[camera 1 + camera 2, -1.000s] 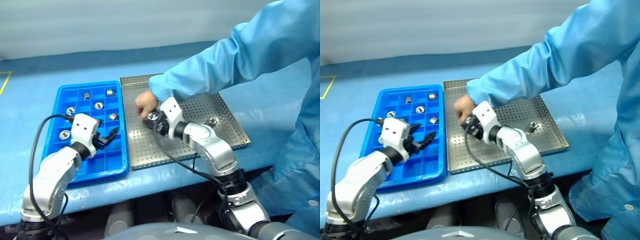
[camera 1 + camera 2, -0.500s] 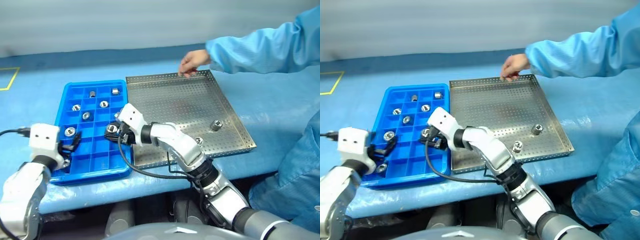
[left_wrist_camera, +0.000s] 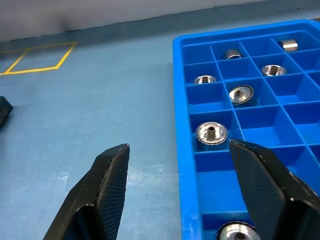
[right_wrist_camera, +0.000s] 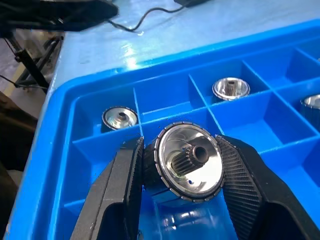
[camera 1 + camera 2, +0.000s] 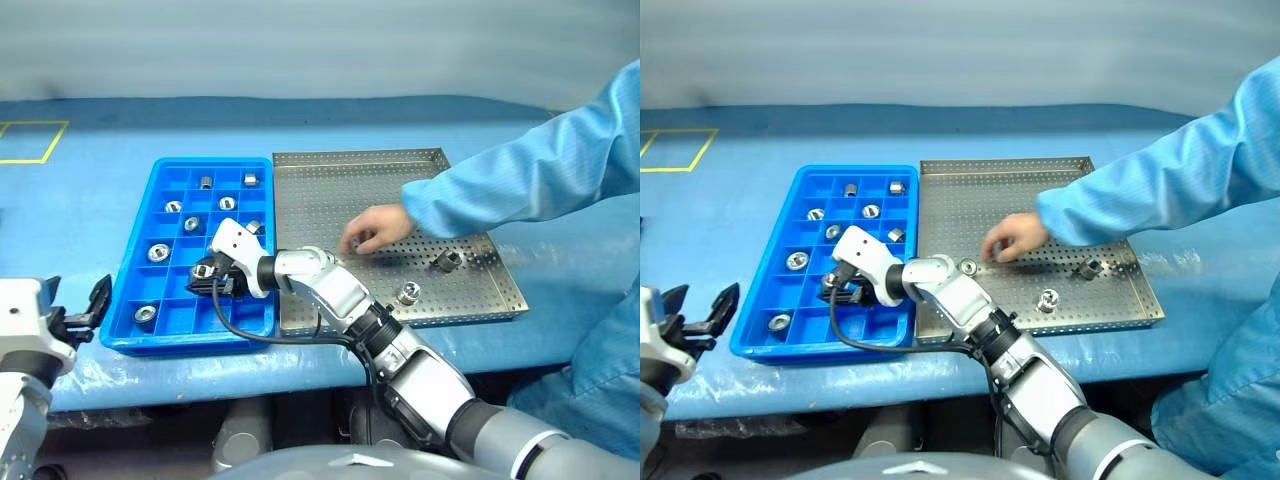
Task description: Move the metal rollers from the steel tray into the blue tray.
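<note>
Right now the right gripper [image 4: 175, 172] is reaching across over the blue tray [image 5: 128, 290], clamping one of the metal rollers [image 4: 189, 162] between its two black fingers [image 4: 125, 185] — the roller's shiny face and dark toothed centre are facing the wrist camera. It is hanging above a compartment in the near half of the tray, one column in from the edge nearest the steel tray [image 5: 330, 180]; whether it is touching the tray floor cannot be told.

Other rollers are sitting in the blue tray's compartments, one per cell, such as the one in the near corner cell [image 5: 146, 314] and several towards the far end [image 5: 205, 182]. Two rollers are lying on the steel tray's perforated base near its right side [image 5: 408, 293] [image 5: 446, 261], apart from each other.

The left gripper [image 3: 177, 185] is holding off to the left of the blue tray, just outside its rim, its jaws spread apart with nothing between them.

A person's hand [image 5: 372, 228] in a light blue sleeve [image 5: 520, 180] is reaching in over the middle of the steel tray — fingers curled down at the base.
</note>
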Motion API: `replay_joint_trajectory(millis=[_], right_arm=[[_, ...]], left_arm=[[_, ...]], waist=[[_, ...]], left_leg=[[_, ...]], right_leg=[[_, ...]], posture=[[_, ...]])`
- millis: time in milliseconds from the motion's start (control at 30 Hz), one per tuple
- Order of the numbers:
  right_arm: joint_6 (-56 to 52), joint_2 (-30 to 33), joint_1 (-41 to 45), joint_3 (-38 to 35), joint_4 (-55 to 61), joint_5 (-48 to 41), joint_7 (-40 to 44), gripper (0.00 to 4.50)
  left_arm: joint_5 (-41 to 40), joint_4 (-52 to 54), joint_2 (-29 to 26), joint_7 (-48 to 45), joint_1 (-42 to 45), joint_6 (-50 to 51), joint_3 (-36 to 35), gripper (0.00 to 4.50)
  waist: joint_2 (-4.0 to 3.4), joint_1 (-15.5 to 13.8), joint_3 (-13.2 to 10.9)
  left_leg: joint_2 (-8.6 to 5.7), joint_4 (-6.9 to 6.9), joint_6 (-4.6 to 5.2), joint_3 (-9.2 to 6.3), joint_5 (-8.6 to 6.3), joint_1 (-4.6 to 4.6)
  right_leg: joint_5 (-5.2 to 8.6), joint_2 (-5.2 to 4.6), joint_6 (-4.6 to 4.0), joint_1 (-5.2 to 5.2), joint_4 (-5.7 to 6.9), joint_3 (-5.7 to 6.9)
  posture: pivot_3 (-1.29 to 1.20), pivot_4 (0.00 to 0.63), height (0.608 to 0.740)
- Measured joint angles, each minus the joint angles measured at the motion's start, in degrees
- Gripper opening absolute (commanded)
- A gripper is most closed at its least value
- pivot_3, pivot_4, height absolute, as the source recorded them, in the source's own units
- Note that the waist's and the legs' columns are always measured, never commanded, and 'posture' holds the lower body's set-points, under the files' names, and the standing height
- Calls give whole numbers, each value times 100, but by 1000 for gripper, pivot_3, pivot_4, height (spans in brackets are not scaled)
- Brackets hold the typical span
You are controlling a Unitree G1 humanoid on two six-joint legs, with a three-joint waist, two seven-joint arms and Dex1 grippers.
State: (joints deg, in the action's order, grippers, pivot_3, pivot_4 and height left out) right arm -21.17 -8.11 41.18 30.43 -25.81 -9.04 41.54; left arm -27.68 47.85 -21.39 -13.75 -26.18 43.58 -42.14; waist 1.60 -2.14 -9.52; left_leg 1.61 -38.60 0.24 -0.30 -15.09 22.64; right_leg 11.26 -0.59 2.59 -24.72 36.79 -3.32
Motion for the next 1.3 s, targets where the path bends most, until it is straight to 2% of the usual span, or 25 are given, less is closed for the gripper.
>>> replay_joint_trajectory(millis=[333,1067,1133,1233,1300], right_arm=[[453,-9,321,-98,-717,-32,0,1872],[705,-33,585,112,-1022,-37,72,1872],[734,-34,633,134,-1068,-33,71,2603],[837,-36,712,136,-1080,-35,70,3473],[885,-36,713,133,-960,-45,26,3473]], left_arm=[[-124,183,109,101,-210,-14,2,3463],[-148,379,756,279,-944,-427,148,3463],[-147,379,769,306,-959,-440,199,3463],[-147,379,769,343,-957,-458,229,3463],[-144,378,753,368,-890,-459,307,3463]], waist=[[1,-96,1],[-4,-372,-2],[-4,-373,-2],[-4,-371,-2],[-7,-369,-4]], left_leg=[[-1,53,-28,-14,15,-5],[3,77,-56,-91,20,-2],[4,77,-57,-93,20,-2],[4,78,-58,-95,20,-1],[4,78,-60,-98,21,3]], right_leg=[[19,5,-33,-5,0,26],[48,9,-73,4,2,93],[49,10,-74,4,3,95],[50,11,-76,4,3,98],[50,11,-76,2,3,100]], posture=[[336,150,740],[432,150,740],[429,150,740],[407,150,740],[380,150,740]])
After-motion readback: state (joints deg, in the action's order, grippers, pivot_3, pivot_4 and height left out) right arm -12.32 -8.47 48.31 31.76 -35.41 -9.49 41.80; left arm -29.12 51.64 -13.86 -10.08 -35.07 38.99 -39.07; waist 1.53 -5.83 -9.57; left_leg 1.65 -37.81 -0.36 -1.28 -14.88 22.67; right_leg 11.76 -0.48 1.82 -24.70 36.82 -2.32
